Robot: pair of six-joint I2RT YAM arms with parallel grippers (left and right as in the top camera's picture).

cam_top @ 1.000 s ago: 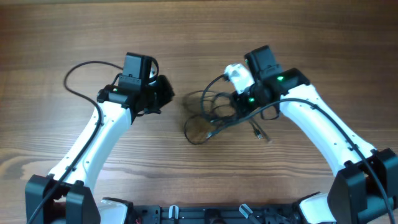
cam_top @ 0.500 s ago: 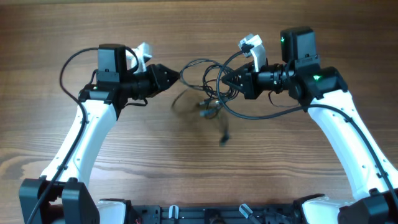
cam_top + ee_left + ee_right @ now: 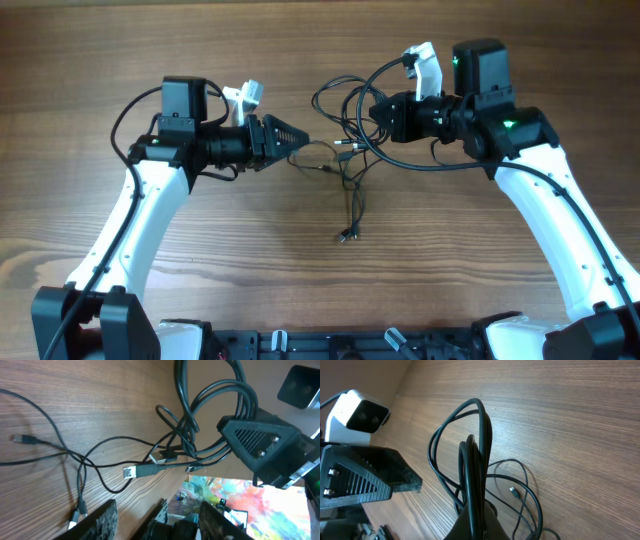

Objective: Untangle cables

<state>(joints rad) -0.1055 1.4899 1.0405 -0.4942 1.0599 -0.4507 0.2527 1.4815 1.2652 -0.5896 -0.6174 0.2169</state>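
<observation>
overhead: cables (image 3: 345, 115) are mid surface (image 3: 90, 45), between the two arms and nearer the right one. right fingers (image 3: 385, 115) are clamped together on the bundle's right side, and the loops fan out to the left of them. one thin strand trails toward the near edge and ends in an end plug (image 3: 345, 236) lying on the wood. left fingers (image 3: 298, 142) point right, with the tips just beside a thin strand at the bundle's left edge. can't tell contact or finger gap from this view.

left wrist: left fingers show at the bottom edge, apart, with nothing between them. cables are spread ahead. flat plugs (image 3: 145, 469) are mid frame. thicker loops (image 3: 210, 397) at upper right run into the right fingers, which show as a dark wedge. a thin strand with a small plug (image 3: 19, 438) lies on the wood at far left. a colourful patch (image 3: 235, 505) shows past the surface edge, lower right.

right wrist: right fingers (image 3: 475, 522) at the bottom are closed on the cables. black loops (image 3: 470, 440) stand up straight out of them. a thinner strand curls on the wood behind, with a tiny plug (image 3: 512, 491) at its end. left fingers are a dark wedge at the left edge, well apart from the loops, with a white camera (image 3: 357, 412) above them.
</observation>
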